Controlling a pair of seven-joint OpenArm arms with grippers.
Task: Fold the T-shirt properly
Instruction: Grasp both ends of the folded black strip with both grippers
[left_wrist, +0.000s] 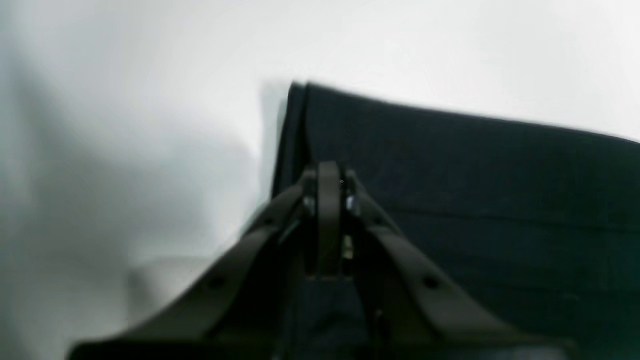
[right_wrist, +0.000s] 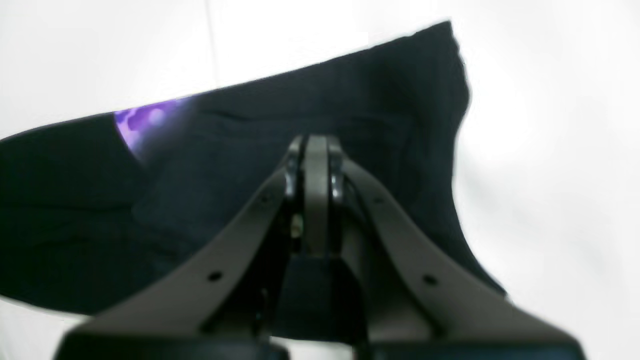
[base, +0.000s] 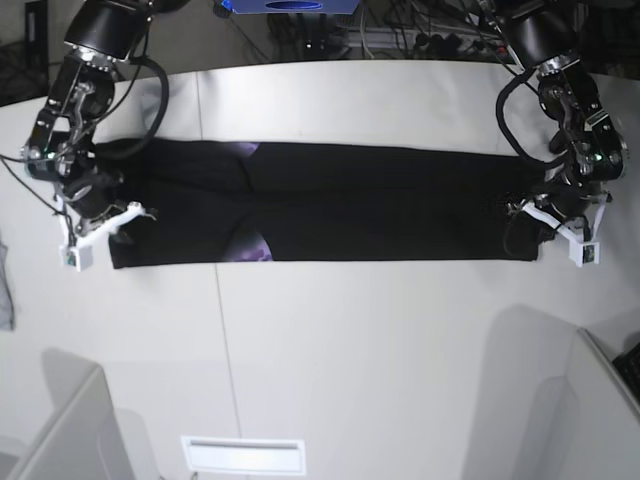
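Both grippers, left (left_wrist: 330, 172) and right (right_wrist: 316, 147), are closed above opposite ends of the T-shirt (base: 330, 200), holding nothing. Beyond them it lies as a long narrow band across the white table (base: 350, 350), so the lengthwise folds look done. Next, one end must be carried over to the other.

I see both arms reaching down, set well apart. The left hand (left_wrist: 329, 172) and the right hand (right_wrist: 316, 145) have their jaws closed.
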